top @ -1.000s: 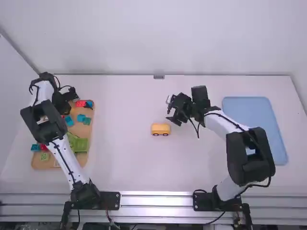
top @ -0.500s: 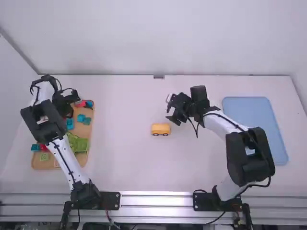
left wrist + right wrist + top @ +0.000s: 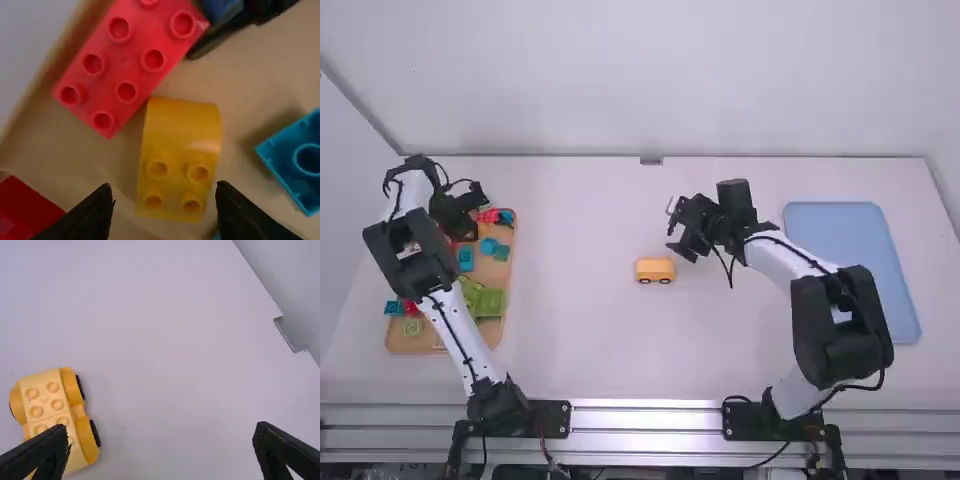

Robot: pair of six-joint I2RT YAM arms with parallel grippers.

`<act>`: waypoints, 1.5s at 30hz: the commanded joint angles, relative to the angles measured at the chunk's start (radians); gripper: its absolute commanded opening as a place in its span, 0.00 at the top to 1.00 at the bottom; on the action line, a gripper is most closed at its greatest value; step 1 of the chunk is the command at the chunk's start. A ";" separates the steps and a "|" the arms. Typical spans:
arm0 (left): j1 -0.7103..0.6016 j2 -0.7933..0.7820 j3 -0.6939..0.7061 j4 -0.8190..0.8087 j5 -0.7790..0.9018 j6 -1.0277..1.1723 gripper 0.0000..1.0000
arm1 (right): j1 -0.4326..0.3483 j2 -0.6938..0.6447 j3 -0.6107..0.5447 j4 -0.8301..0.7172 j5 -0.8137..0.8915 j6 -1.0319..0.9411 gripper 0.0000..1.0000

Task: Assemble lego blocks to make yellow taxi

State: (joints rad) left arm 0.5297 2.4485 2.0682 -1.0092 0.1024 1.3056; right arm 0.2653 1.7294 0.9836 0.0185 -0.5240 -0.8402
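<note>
Teal brick [image 3: 466, 258] has apparently shifted; left pincer [image 3: 473, 212] spreads empty over yellow brick [image 3: 180, 155], right pincer [image 3: 676, 228] wide, empty

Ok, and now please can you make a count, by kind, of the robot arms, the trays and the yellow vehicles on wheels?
Robot arms: 2 (left arm, right arm)
Trays: 2 (tan tray, blue tray)
Yellow wheeled vehicle: 1
Total: 5

No legible text, labels or brands in the high view or either wrist view. No readable numbers or signs there either.
</note>
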 commanded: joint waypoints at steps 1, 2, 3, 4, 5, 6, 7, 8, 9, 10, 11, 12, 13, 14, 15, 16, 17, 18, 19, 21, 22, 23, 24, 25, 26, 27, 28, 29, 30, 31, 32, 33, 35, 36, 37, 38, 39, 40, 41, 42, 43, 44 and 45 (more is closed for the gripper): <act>-0.006 0.001 -0.031 0.004 0.021 0.002 0.45 | -0.003 -0.003 0.011 -0.003 -0.006 0.007 0.02; -0.006 0.001 -0.037 0.006 0.021 0.015 0.46 | -0.003 -0.003 0.011 -0.003 -0.006 0.006 0.02; -0.006 0.001 -0.040 0.006 0.021 0.028 0.47 | -0.003 -0.003 0.011 -0.003 -0.006 0.006 0.02; -0.006 0.001 -0.047 0.005 0.021 0.038 0.52 | -0.002 -0.003 0.011 -0.002 -0.006 0.006 0.01; -0.007 0.001 -0.047 0.005 0.021 0.037 0.55 | -0.002 -0.003 0.011 -0.002 -0.006 0.006 0.02; -0.010 0.001 -0.048 0.005 0.021 0.025 0.60 | -0.002 -0.003 0.011 -0.003 -0.006 0.006 0.02; -0.010 0.001 -0.048 0.005 0.021 0.024 0.61 | -0.002 -0.003 0.011 -0.002 -0.006 0.006 0.02; -0.011 0.000 -0.045 0.006 0.021 0.023 0.66 | -0.002 -0.003 0.011 0.000 -0.006 0.006 0.02; -0.011 -0.001 -0.041 0.005 0.021 0.021 0.67 | -0.002 -0.003 0.011 0.001 -0.006 0.006 0.01; -0.011 -0.002 -0.031 0.005 0.021 -0.002 0.69 | -0.002 -0.003 0.011 0.002 -0.006 0.006 0.02; -0.011 -0.003 -0.018 0.005 0.017 -0.031 0.71 | -0.002 -0.003 0.011 0.004 -0.006 0.006 0.01; -0.011 -0.010 0.000 0.003 0.013 -0.077 0.73 | -0.002 -0.003 0.011 0.005 -0.006 0.006 0.02; -0.010 -0.016 0.010 0.001 0.013 -0.101 0.72 | -0.003 -0.003 0.011 0.004 -0.006 0.006 0.01; -0.011 -0.027 0.022 -0.007 0.018 -0.127 0.71 | -0.002 -0.003 0.011 0.004 -0.006 0.006 0.02; -0.009 -0.042 0.034 -0.017 0.027 -0.147 0.71 | -0.002 -0.003 0.011 0.004 -0.006 0.006 0.02; -0.003 -0.060 0.046 -0.032 0.045 -0.170 0.73 | -0.002 -0.003 0.011 0.004 -0.006 0.006 0.01; -0.002 -0.073 0.053 -0.047 0.063 -0.174 0.78 | -0.002 -0.003 0.011 0.004 -0.006 0.006 0.02; 0.000 -0.093 0.055 -0.063 0.085 -0.174 0.83 | -0.002 -0.003 0.011 0.004 -0.006 0.006 0.01; 0.001 -0.118 0.054 -0.089 0.111 -0.172 0.84 | -0.003 -0.003 0.011 0.004 -0.005 0.006 0.02; 0.000 -0.172 0.048 -0.143 0.170 -0.171 0.87 | -0.003 -0.003 0.011 0.003 -0.006 0.006 0.02; -0.005 -0.198 0.039 -0.169 0.202 -0.148 0.88 | -0.003 -0.003 0.011 0.003 -0.006 0.006 0.02; -0.008 -0.225 0.024 -0.191 0.238 -0.113 0.89 | -0.002 -0.003 0.011 0.001 -0.006 0.006 0.02; -0.010 -0.255 0.003 -0.212 0.279 -0.067 0.93 | -0.002 -0.003 0.011 0.000 -0.006 0.006 0.02; -0.014 -0.278 -0.019 -0.219 0.309 -0.037 0.94 | -0.003 -0.003 0.011 0.000 -0.006 0.006 0.02; -0.016 -0.305 -0.044 -0.223 0.334 -0.011 0.96 | -0.002 -0.003 0.011 0.000 -0.006 0.006 0.02; -0.029 -0.357 -0.107 -0.212 0.362 0.032 0.97 | -0.002 -0.003 0.011 0.000 -0.006 0.006 0.01; -0.040 -0.397 -0.158 -0.189 0.371 0.039 0.97 | -0.003 -0.003 0.011 0.000 -0.006 0.006 0.02; -0.043 -0.410 -0.175 -0.179 0.371 0.038 0.97 | -0.003 -0.003 0.011 0.000 -0.006 0.006 0.02; -0.056 -0.459 -0.248 -0.132 0.361 0.038 0.97 | -0.002 -0.003 0.011 0.000 -0.006 0.006 0.01; -0.068 -0.500 -0.313 -0.083 0.344 0.037 0.96 | -0.002 -0.003 0.011 0.000 -0.006 0.006 0.02; -0.084 -0.543 -0.378 -0.033 0.318 0.030 0.96 | -0.002 -0.003 0.011 0.000 -0.006 0.006 0.02; -0.095 -0.569 -0.420 -0.001 0.299 0.024 0.94 | -0.002 -0.003 0.011 -0.001 -0.006 0.006 0.02; -0.146 -0.658 -0.554 0.079 0.254 0.023 0.94 | -0.002 -0.003 0.011 -0.003 -0.006 0.006 0.02; -0.178 -0.703 -0.618 0.105 0.243 0.029 0.89 | -0.002 -0.003 0.011 -0.002 -0.006 0.006 0.02; -0.206 -0.732 -0.668 0.126 0.224 0.039 0.90 | -0.002 -0.003 0.011 -0.002 -0.006 0.006 0.02; -0.253 -0.774 -0.743 0.172 0.217 0.033 0.93 | -0.002 -0.003 0.011 0.000 -0.006 0.006 0.02; -0.281 -0.791 -0.786 0.206 0.219 0.026 0.94 | -0.002 -0.003 0.011 0.002 -0.006 0.006 0.02; -0.293 -0.797 -0.802 0.219 0.222 0.026 0.95 | -0.002 -0.003 0.011 0.002 -0.006 0.006 0.02; -0.343 -0.808 -0.861 0.268 0.222 0.026 0.98 | -0.002 -0.003 0.011 0.003 -0.006 0.006 0.02; -0.379 -0.810 -0.893 0.298 0.220 0.021 0.98 | -0.002 -0.003 0.011 0.004 -0.006 0.006 0.02; -0.454 -0.809 -0.951 0.353 0.199 -0.006 0.98 | -0.003 -0.003 0.011 0.003 -0.006 0.006 0.02; -0.477 -0.808 -0.968 0.371 0.187 -0.017 0.98 | -0.003 -0.003 0.011 0.003 -0.006 0.006 0.02; -0.514 -0.804 -0.991 0.400 0.161 -0.035 0.98 | -0.002 -0.003 0.011 0.001 -0.006 0.006 0.01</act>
State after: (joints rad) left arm 0.0727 1.6512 1.1233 -0.6170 0.3004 1.3045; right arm 0.2653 1.7294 0.9836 0.0200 -0.5240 -0.8398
